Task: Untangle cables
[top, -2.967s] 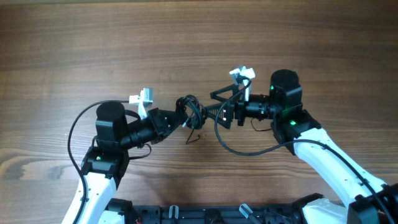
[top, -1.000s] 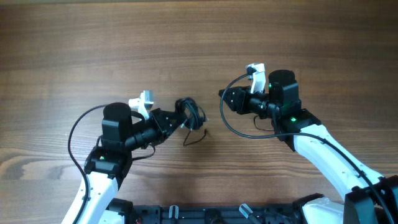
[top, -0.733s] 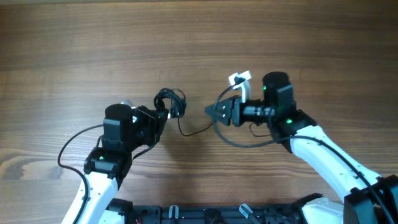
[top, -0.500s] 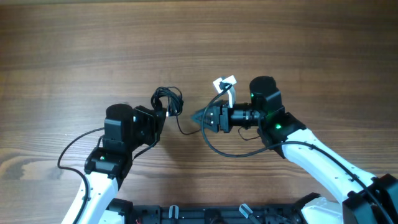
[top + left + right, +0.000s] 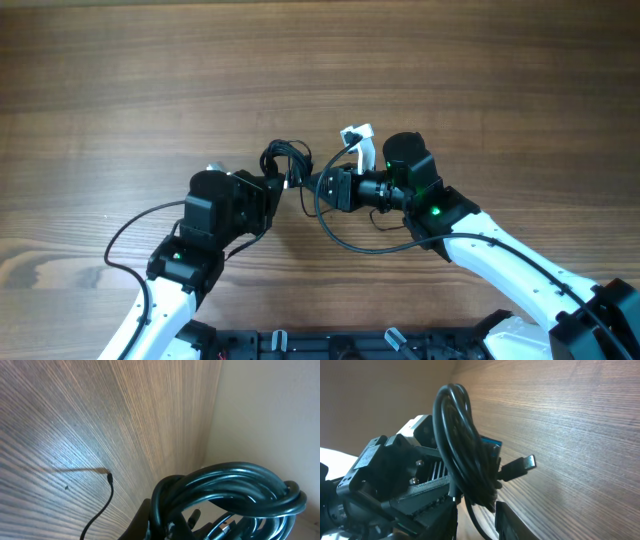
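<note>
The cables (image 5: 287, 158) are a small black bunch held off the wooden table between the two arms. My left gripper (image 5: 274, 184) is shut on the bunch from the left. In the left wrist view the glossy loops (image 5: 240, 487) fill the lower right above the gripper (image 5: 165, 529), and a thin loose end (image 5: 107, 495) trails down to the table. My right gripper (image 5: 316, 185) points left, right up against the bunch. In the right wrist view the loops (image 5: 457, 440) stand upright with a connector plug (image 5: 522, 465) sticking out. The right gripper (image 5: 476, 522) has its jaws apart around one hanging strand.
A thicker black cable (image 5: 345, 238) wired to the right arm loops over the table below the gripper. A white camera mount (image 5: 357, 140) sits on the right wrist. A black rail (image 5: 330, 345) runs along the near edge. The table edge (image 5: 212, 435) shows in the left wrist view.
My left gripper has lowered the bunch a little. My right gripper has moved left up to the bunch, and its jaws have narrowed around a strand.
</note>
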Action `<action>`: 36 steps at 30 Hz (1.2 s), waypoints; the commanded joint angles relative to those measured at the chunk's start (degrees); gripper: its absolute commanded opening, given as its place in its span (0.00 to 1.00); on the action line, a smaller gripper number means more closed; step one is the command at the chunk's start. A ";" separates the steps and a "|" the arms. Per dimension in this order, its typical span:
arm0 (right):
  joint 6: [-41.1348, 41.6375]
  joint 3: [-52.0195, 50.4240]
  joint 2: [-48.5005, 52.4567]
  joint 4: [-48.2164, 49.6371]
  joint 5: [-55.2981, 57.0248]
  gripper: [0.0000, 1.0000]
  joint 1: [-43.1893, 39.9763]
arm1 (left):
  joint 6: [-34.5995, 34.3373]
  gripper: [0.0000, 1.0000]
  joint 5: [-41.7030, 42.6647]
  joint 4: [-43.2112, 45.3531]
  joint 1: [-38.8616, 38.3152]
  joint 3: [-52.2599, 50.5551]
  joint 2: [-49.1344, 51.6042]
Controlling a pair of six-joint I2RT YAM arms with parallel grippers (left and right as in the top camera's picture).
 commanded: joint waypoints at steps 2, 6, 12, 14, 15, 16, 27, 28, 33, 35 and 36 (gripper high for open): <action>3.23 0.33 0.37 0.15 -2.08 0.27 0.24 | -1.62 0.04 -1.88 0.50 -1.84 0.44 -0.52; 5.60 0.33 0.37 0.33 -5.51 0.25 0.24 | -1.60 0.04 -5.99 0.48 -3.23 0.44 -0.52; 7.23 0.33 0.37 -0.31 -5.84 0.26 0.24 | -4.20 0.04 -6.71 0.52 -3.23 0.44 -0.52; 7.21 0.33 0.37 -1.22 -5.29 0.29 0.24 | -4.20 0.04 -6.71 0.52 -3.23 0.44 -0.52; 7.21 0.33 0.37 -2.19 -4.31 0.33 0.24 | -4.22 0.04 -6.75 0.48 -3.23 0.44 -0.52; 7.19 0.33 0.37 -2.95 -3.67 0.36 0.24 | -4.46 0.04 -6.75 0.50 -3.23 0.44 -0.52; 14.69 0.33 0.37 -2.45 -4.13 0.39 0.24 | -8.66 0.04 -4.42 0.04 -4.81 0.44 -0.52; 15.28 0.33 0.37 -2.16 -4.87 0.38 0.24 | -8.68 0.04 -4.50 0.07 -5.05 0.44 -0.52; 18.32 0.33 0.37 0.46 -6.38 0.21 0.24 | -8.41 0.04 -5.29 -0.39 -6.19 0.44 -0.52; 21.00 0.33 0.37 3.28 -7.45 0.10 0.24 | -8.09 0.04 -5.31 -1.73 -6.21 0.44 -0.52; 21.99 0.33 0.37 4.35 -7.96 0.05 0.24 | -6.60 0.04 -5.53 -1.92 -6.21 0.44 -0.48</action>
